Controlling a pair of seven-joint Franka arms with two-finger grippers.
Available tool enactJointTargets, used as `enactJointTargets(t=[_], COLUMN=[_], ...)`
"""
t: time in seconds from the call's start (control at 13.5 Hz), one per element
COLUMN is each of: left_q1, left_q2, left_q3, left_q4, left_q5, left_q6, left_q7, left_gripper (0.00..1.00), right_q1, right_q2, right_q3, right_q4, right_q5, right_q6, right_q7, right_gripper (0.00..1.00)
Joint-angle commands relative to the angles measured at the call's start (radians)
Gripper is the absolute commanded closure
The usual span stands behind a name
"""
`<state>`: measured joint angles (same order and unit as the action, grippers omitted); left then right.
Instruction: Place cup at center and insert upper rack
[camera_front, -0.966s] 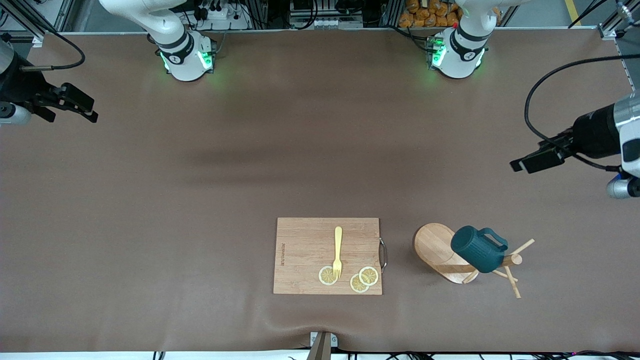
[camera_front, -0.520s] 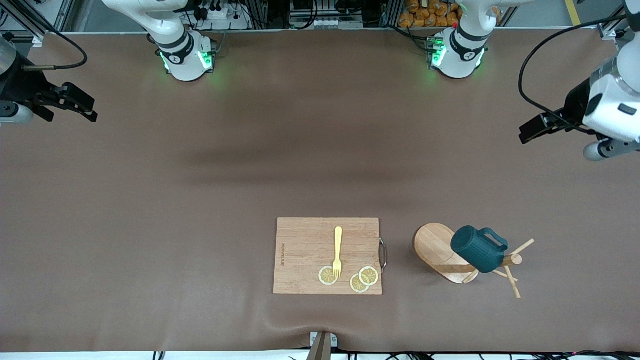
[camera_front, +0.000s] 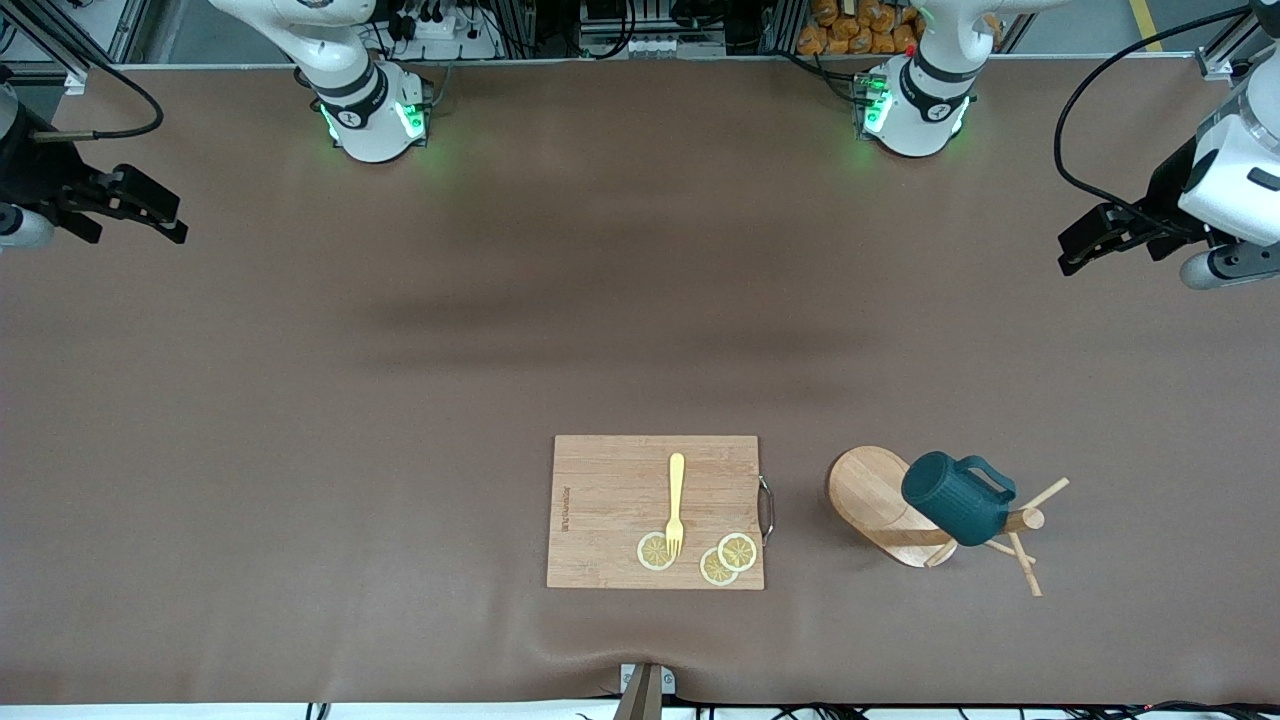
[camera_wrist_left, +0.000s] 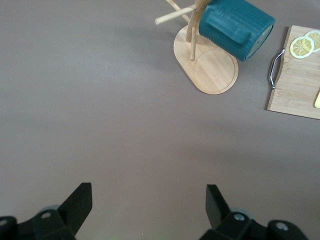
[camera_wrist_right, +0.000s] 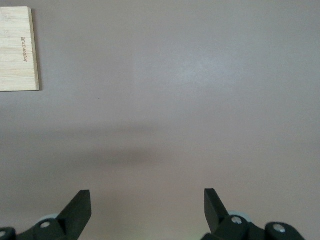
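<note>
The dark teal cup (camera_front: 955, 510) hangs on a peg of the wooden upper rack (camera_front: 865, 495), which stands upright near the front camera, toward the left arm's end of the table. Both also show in the left wrist view, the cup (camera_wrist_left: 235, 27) on the rack (camera_wrist_left: 212, 70). My left gripper (camera_front: 1085, 245) is open and empty, up over bare table at the left arm's end; its wrist view (camera_wrist_left: 148, 197) shows the jaws wide apart. My right gripper (camera_front: 150, 210) is open and empty over bare table at the right arm's end, also seen in its wrist view (camera_wrist_right: 147, 200).
A rectangular wooden cutting board (camera_front: 610, 510) lies beside the rack, toward the table's middle, with a yellow fork (camera_front: 676, 505) and lemon slices (camera_front: 737, 551) on it. A metal handle (camera_front: 767, 508) is on the board's edge facing the rack. A corner of the board shows in the right wrist view (camera_wrist_right: 17, 50).
My left arm has swung its gripper away from the rack, toward the robots' bases. The right gripper has hardly moved. Cup and rack have not moved.
</note>
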<state>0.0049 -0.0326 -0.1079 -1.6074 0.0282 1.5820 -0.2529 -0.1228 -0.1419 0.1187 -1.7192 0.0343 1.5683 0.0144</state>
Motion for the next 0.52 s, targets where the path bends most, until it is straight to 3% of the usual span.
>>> enactJointTargets(t=[0.0, 0.45], left_q1=[-0.006, 0.003], left_q2=[-0.026, -0.026], left_q3=[0.017, 0.022], left_q4=[-0.026, -0.019], left_q5=[0.006, -0.007], left_q6=[0.021, 0.020], left_q7=[0.064, 0.136], left_gripper=[0.00, 0.00], right_q1=[-0.029, -0.026], right_q2=[-0.013, -0.010], right_q3=[0.022, 0.024], right_q4=[-0.010, -0.011], right_q5=[0.019, 0.019], right_q6=[0.004, 0.016], right_q7=[-0.008, -0.004], right_gripper=[0.00, 0.00])
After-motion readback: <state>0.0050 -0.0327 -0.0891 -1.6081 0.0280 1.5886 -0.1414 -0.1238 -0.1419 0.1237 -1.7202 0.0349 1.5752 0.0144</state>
